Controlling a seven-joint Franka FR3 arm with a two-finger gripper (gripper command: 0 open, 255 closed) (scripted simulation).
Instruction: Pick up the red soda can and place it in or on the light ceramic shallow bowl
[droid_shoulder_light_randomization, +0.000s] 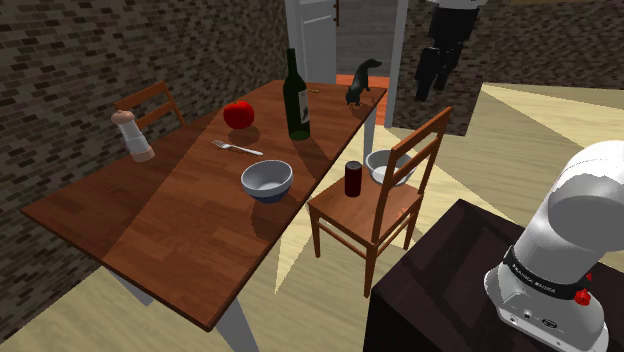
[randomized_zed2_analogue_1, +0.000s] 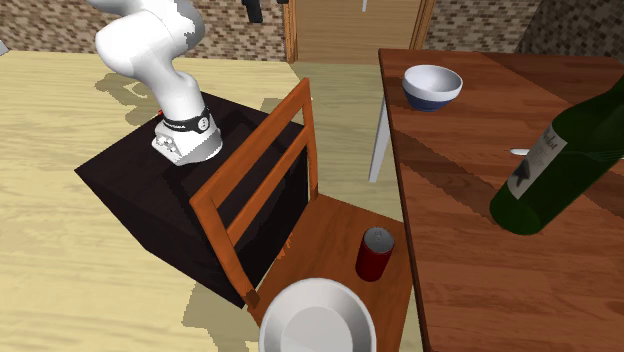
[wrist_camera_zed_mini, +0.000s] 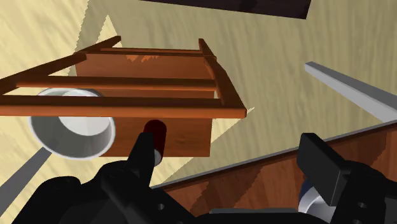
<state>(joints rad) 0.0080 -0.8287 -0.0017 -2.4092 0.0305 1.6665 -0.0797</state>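
ok so you're at the very first step here, the approach. nothing has been grabbed yet. the gripper hangs high over the wooden chair, and its fingers are spread wide with nothing between them.

the red soda can stands upright on the chair seat, near the edge that faces the table. the light bowl you want sits on that same seat, just beside the can. can't tell if the two touch, they look barely apart in the second exterior view. don't mix it up with the blue-bottomed bowl up on the table, that one isn't the target imo.

next move, as i read it, is to line up right over the can and come straight down with the fingers wide enough to straddle it. the catch is the backrest. in the wrist view its rails cross right by the can and over part of the bowl, so i'd come in on the table side, not through the slats. after the grab it's a short hop, lift just enough to clear the bowl's rim and set it in.
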